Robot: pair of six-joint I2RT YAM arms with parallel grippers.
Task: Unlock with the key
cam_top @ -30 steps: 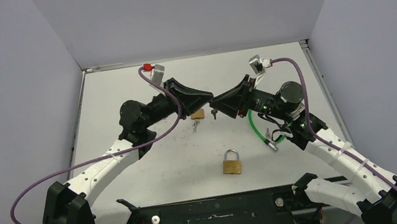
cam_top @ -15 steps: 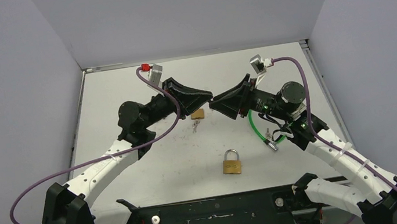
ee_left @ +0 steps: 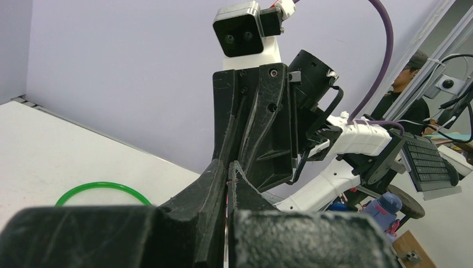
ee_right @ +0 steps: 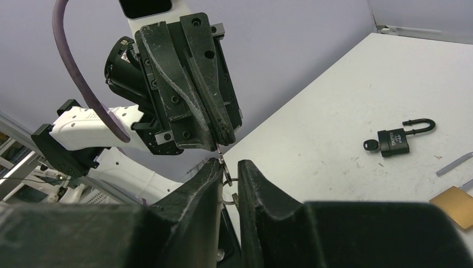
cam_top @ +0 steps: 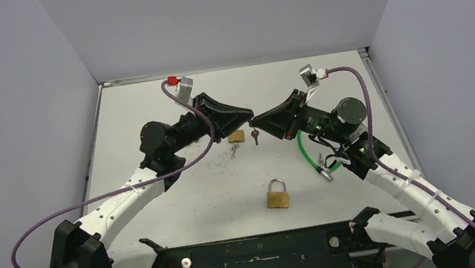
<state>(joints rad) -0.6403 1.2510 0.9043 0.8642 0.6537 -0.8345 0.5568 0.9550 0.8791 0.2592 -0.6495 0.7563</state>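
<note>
Three sides: lilac walls. White desk, scuffed at middle. Over desk centre, left arm and right arm meet tip-to-tip, masking it from above. Under right arm: green ring, flat on desk. Near front centre: brass padlock, well apart from tips. Also on desk: small dark padlock, inserted key. In air: key set; left fingers clamped on it, split ring in narrow gap of right fingers, grip unclear.

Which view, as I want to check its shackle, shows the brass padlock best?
Top external: the brass padlock lies whole and uncovered near the arms' bases, its shackle seemingly closed. The left wrist view misses it; the right wrist view shows only a different, black padlock and part of another brass one.
</note>
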